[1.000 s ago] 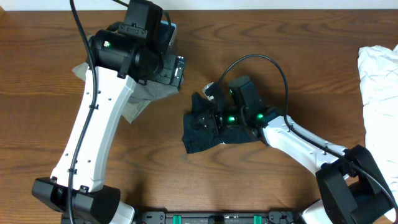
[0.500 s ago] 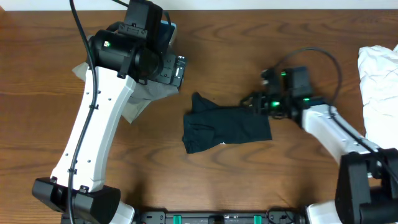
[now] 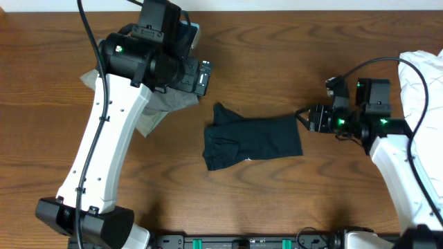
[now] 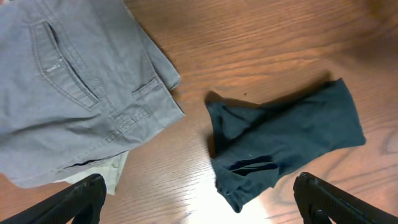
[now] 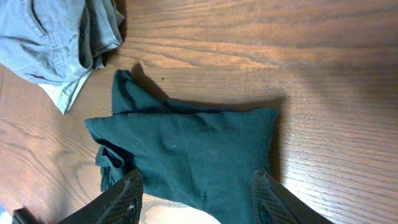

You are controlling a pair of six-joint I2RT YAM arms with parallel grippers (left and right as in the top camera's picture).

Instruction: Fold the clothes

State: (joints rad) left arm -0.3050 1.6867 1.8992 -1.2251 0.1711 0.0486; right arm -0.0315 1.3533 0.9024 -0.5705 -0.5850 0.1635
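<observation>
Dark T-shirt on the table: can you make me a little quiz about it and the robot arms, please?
1. True or false: the right gripper is holding the dark T-shirt.
2. Pick one: in the left wrist view, what lies beside the T-shirt? A. grey-green trousers B. a red ball C. a book
3. Fill in: the white cloth lies on the ___ side of the overhead view.

Key: 1 false; its jaws are open and off the shirt. 2 A. 3 right.
</observation>
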